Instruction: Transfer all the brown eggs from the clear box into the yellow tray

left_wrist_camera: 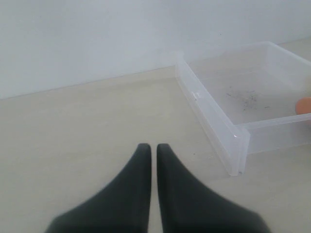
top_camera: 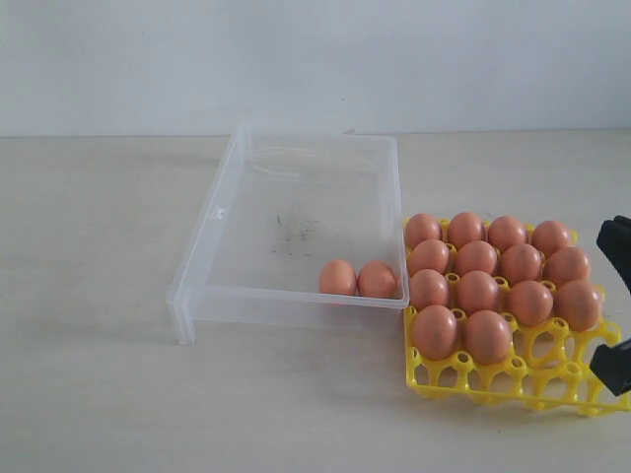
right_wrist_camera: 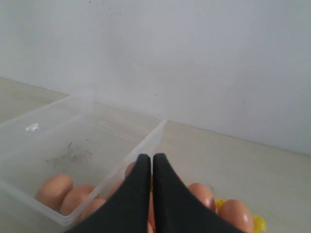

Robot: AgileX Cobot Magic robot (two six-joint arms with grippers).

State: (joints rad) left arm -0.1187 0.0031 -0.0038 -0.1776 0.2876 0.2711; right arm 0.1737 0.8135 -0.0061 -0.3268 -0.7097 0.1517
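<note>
Tabletop [top_camera: 99, 394]: pale; box at centre, tray toward the front right.
Clear box [top_camera: 202, 246]: right wall just beside the tray; floor bare except at its front right corner.
Yellow tray [top_camera: 513, 370]: fourteen cells filled; two at its front right corner empty.
Right claw [right_wrist_camera: 151, 158]: closed, empty, above the tray, facing the box; the nearer arm.
Left claw [left_wrist_camera: 150, 145]: closed, empty, over bare tabletop left of the box.
Brown eggs [top_camera: 337, 277]: two remain, side by side in that box corner, leftward from the right claw; long axes unclear.
</note>
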